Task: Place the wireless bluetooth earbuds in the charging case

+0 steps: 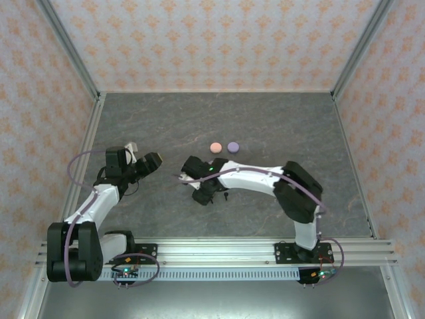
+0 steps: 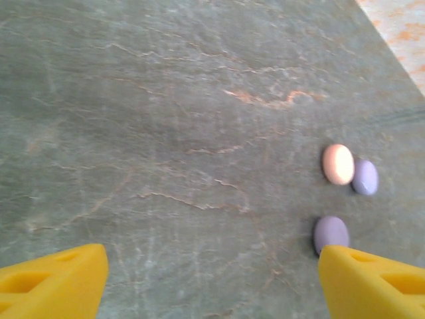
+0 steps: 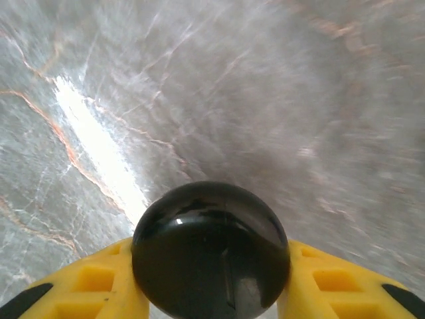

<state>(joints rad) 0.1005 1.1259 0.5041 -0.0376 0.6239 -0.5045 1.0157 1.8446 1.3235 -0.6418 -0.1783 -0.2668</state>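
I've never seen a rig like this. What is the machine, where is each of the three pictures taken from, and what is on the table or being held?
These are two robot arms bolted at the near edge of a grey table. Each ends in a two-finger gripper with yellow fingers. The wide picture comes from a fixed camera above and behind the arms. The other two come from a camera on each wrist.

Small round cases lie on the table: a pink case beside a lilac case. The left wrist view also shows a second lilac case nearer that gripper.

The left gripper is open and empty. The right gripper is closed on a black round case.
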